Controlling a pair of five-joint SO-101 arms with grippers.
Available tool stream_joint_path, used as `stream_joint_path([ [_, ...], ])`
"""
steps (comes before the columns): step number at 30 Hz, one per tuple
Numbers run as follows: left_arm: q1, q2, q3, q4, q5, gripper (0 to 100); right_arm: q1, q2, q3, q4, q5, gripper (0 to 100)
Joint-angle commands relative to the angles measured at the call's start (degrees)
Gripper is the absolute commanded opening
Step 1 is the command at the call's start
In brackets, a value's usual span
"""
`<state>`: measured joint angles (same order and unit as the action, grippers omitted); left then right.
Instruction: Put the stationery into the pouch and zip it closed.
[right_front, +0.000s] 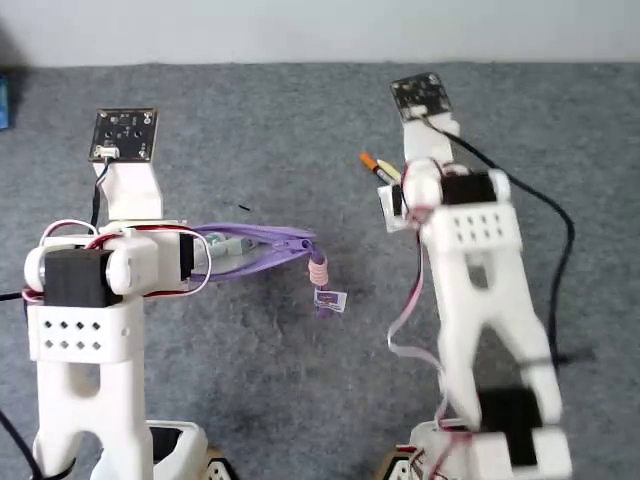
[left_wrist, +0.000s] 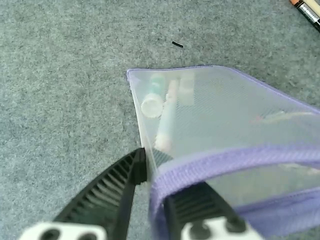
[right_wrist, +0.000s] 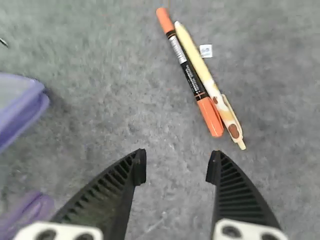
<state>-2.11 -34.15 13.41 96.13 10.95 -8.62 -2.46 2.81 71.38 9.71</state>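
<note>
No text, number or sign can be read. The orange marker (right_wrist: 190, 75) carries fine white print along its black barrel, too small to make out. A small white label (right_wrist: 205, 50) lying near it bears a blurred bluish mark. The tag (right_front: 331, 300) hanging from the pouch (right_front: 262, 243) zipper shows unreadable marks.

Worktop (right_front: 250, 120): grey, felt-like covering across the high view.
Black sliver (right_front: 243, 208): small and thin, flat on the worktop at about 10 o'clock from centre.
Blue object (right_front: 4, 100): cut off at the 10 o'clock edge, kind unclear.
Pale band (right_front: 300, 30): along the 12 o'clock edge.
White scrap (right_wrist: 205, 50): small, squarish, flat on the worktop.
</note>
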Motion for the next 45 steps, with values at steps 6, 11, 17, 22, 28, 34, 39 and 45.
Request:
stream_joint_path([
  [6, 0.18, 0.09, -1.71, -1.05, 0.70, 1, -0.31, 21.93, -25.49, 9.19, 6.24, 19.7],
  [11, 0.09, 0.09, -1.80, -3.16, 0.44, 1, -0.22, 33.45, -37.19, 12.18, 9.14, 19.7],
  [17, 0.09, 0.09, -1.89, -5.10, 0.35, 1, 0.57, 43.21, -48.09, 12.79, 9.23, 19.7],
  [22, 0.00, 0.09, -1.71, -4.84, 0.53, 1, 1.19, 47.87, -54.51, 12.88, 9.41, 19.7],
  [28, 0.00, 0.09, -1.71, -4.75, 0.62, 1, 2.51, 52.97, -55.38, 12.26, 11.34, 19.7],
  [34, 0.00, 0.09, -1.71, -4.92, 0.62, 1, 2.77, 56.40, -55.38, 12.18, 11.08, 19.7],
  [39, 0.00, 0.09, -1.71, -4.92, 0.62, 1, 2.07, 58.33, -55.38, 12.88, 11.08, 13.6],
  [45, 0.00, 0.09, -1.71, -4.92, 0.62, 1, 1.45, 56.04, -55.47, 12.97, 11.08, 4.0],
])
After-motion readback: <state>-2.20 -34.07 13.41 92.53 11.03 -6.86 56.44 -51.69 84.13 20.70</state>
